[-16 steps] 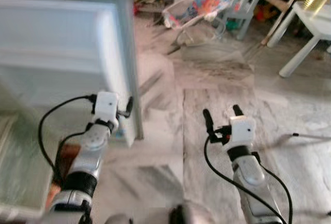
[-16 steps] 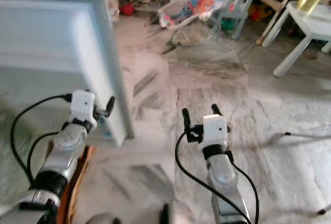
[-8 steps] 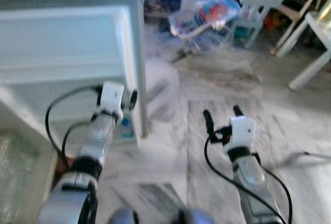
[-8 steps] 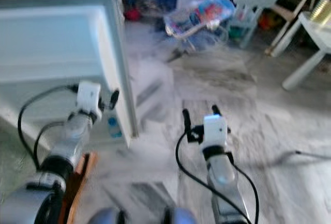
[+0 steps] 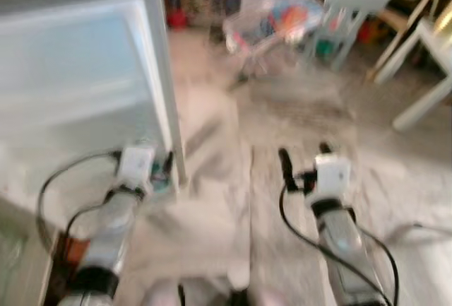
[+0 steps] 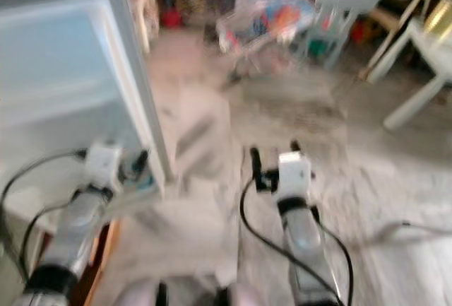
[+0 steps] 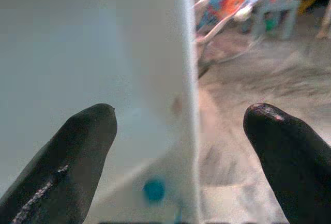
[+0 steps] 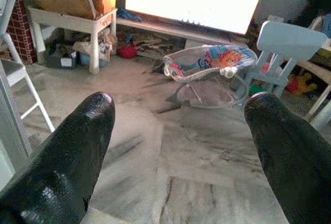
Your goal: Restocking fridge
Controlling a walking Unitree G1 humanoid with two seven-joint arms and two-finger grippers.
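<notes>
left tool [image 7: 178, 125] agape at fridge door [image 5: 78, 87]

No legible text, labels or numbers anywhere.

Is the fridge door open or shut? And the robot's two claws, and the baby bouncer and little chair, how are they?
Fridge door: swung open, its edge between the left gripper's fingers.
Left gripper: open, straddling the door's edge.
Right gripper: open, empty, held over the marble floor.
Baby bouncer: upright on the floor, nothing in it.
Small blue chair: standing upright.
</notes>
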